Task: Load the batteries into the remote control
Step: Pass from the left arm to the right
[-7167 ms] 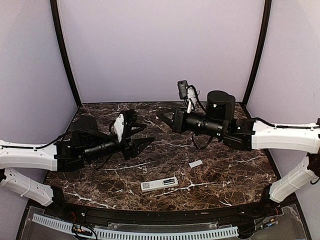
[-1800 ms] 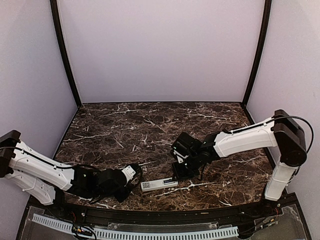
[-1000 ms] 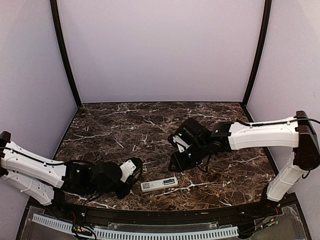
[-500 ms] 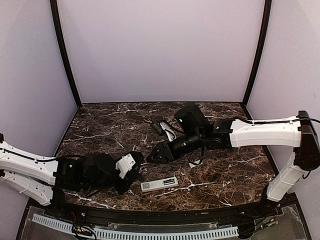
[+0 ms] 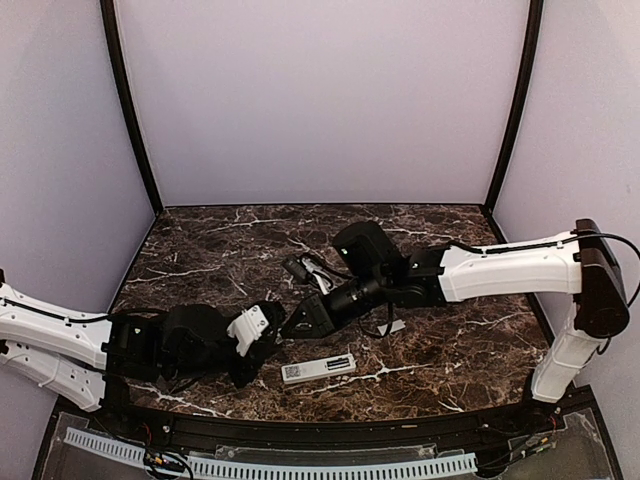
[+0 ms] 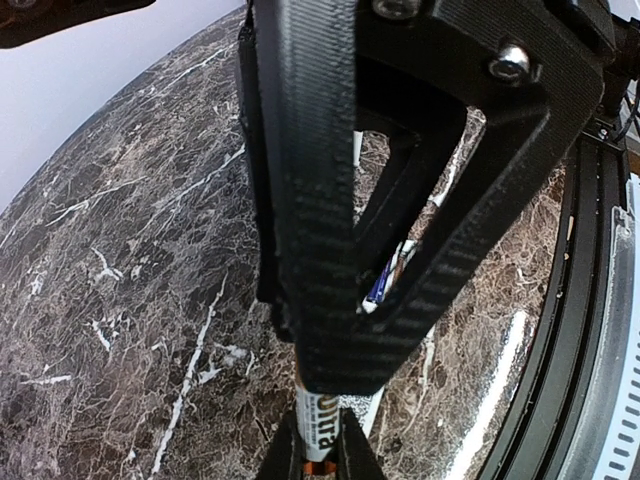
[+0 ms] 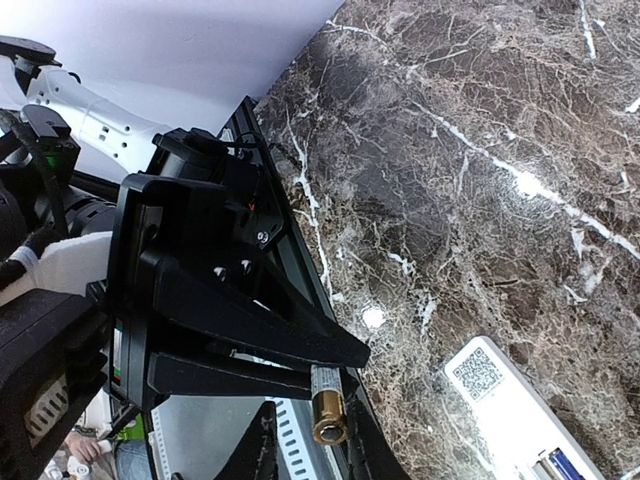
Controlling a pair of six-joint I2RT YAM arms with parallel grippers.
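The left tool (image 5: 272,335) clamps a battery (image 7: 327,405) above the marble surface (image 5: 220,260), and the right tool (image 5: 298,322) straddles its tip with narrow jaws; whether they pinch it cannot be told. The white remote control (image 5: 318,368) lies nearby, label up.

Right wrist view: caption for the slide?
Left hand holds a battery between the fingers of the right hand; remote control lies on the marble table.

Remote control (image 7: 508,412) partly off-frame
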